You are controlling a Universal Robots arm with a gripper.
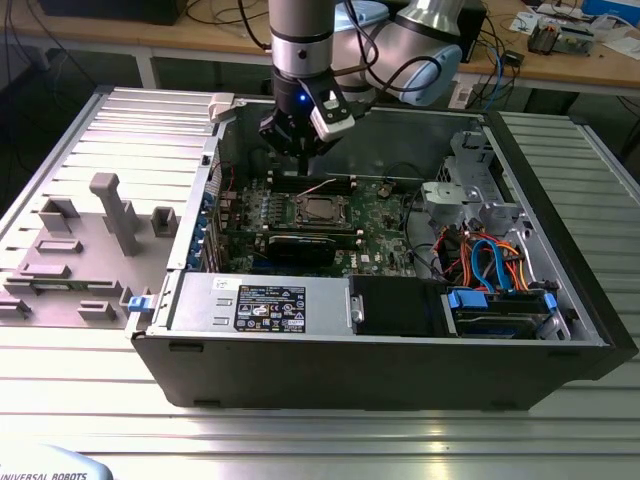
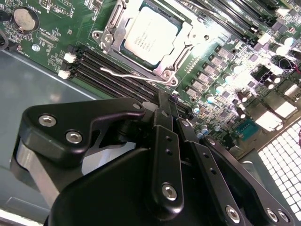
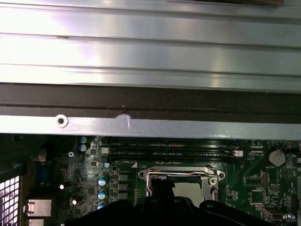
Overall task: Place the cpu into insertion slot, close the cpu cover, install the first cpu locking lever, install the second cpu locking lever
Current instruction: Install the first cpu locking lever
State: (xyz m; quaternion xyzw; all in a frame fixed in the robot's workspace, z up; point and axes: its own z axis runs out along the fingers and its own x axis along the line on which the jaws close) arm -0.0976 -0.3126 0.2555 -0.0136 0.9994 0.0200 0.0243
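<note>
Open dark sheet-metal PC case (image 1: 350, 375) lies flat on a ribbed aluminium surface (image 1: 300, 440), glossy green motherboard (image 2: 61, 28) facing up. The cpu (image 2: 149, 34), a flat square with a dull silver-grey matte lid, sits in the insertion slot (image 2: 137, 59), whose dark edge peeks out round the chip. The cpu cover (image 2: 114, 21), a thin stamped bright-metal frame with a cut-out centre, lies down flat around the chip. A thin bent steel wire lever (image 2: 136, 75) sticks out at an angle from one corner of the socket, across the long black memory slots (image 2: 94, 61); it is unhooked. The hand (image 2: 168, 101), matte black with screwed link plates, hangs over the board near those slots, apart from the cpu. Its slim fingers (image 2: 164, 136) are drawn narrow, tips nearly meeting, gripping nothing. In the exterior view the hand (image 1: 300, 150) is above the case interior, just past the socket. A round shiny coin cell (image 2: 22, 18) sits on the board.
</note>
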